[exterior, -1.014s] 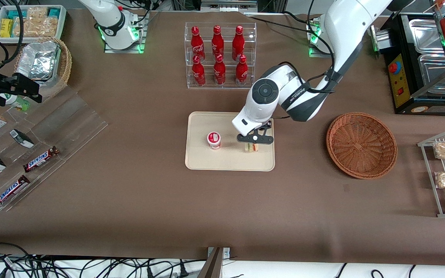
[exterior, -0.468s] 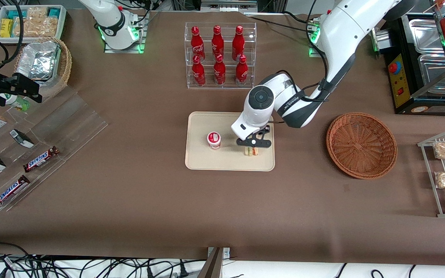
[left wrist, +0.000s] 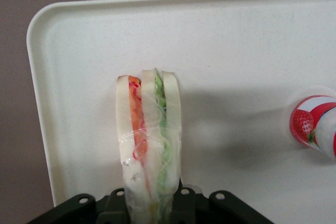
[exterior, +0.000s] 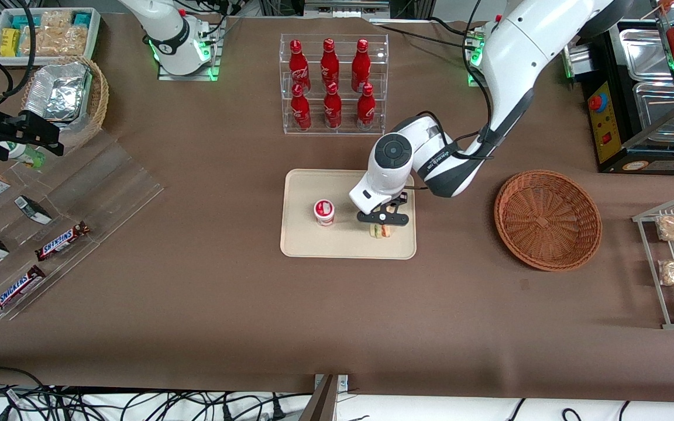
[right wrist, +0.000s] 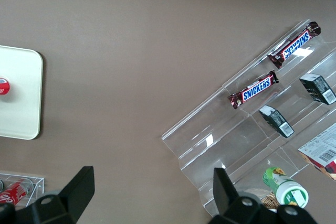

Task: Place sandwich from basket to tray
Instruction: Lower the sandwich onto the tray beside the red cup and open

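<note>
Brown tabletop: hand (exterior: 382, 225) grips upright sandwich (exterior: 380, 231), layers vertical, over tray (exterior: 302, 242).

Brown cloth-covered table (exterior: 196, 304) filled most of the view, lit evenly from above w/ soft shadows. Clear acrylic rack (exterior: 333, 85) of red bottles stood farther from the front camera, approx. mid-table. Black appliance (exterior: 635, 99) w/ metal trays at the working arm's end; stepped acrylic display (exterior: 62, 199) at the parked arm's end. Cables (exterior: 109, 403) ran along the near edge.
</note>
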`<state>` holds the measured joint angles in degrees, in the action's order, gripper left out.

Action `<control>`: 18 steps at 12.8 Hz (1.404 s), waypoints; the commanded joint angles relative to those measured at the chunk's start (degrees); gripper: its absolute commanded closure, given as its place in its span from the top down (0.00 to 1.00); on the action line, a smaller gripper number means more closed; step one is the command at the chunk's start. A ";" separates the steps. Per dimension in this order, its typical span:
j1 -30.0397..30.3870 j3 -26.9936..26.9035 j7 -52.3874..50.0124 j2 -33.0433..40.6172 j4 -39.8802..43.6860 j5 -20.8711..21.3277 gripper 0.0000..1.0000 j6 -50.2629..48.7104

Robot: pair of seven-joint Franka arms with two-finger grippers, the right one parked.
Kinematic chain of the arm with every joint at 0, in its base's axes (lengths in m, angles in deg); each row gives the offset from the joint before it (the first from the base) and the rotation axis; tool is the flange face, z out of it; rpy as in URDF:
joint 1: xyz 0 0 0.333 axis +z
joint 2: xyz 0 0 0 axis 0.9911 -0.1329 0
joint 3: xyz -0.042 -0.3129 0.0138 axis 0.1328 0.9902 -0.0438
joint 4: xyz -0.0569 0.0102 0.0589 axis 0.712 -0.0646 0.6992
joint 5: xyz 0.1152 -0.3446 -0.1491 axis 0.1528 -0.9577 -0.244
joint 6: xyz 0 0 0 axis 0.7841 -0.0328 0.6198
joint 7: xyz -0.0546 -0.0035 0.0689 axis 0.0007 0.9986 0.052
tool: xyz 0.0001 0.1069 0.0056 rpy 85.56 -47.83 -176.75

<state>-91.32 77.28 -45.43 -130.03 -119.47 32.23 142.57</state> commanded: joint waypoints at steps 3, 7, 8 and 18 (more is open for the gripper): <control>-0.80 -0.52 -1.13 -0.52 1.51 1.70 1.00 -0.19; 0.34 -0.25 -1.30 2.01 2.22 0.65 1.00 -1.07; 0.95 -0.25 -2.35 3.42 2.22 0.64 1.00 -1.33; 9.73 0.10 -6.67 16.43 6.17 0.03 1.00 -16.97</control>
<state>-83.25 76.97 -51.44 -115.92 -112.92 32.25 127.69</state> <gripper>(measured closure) 0.000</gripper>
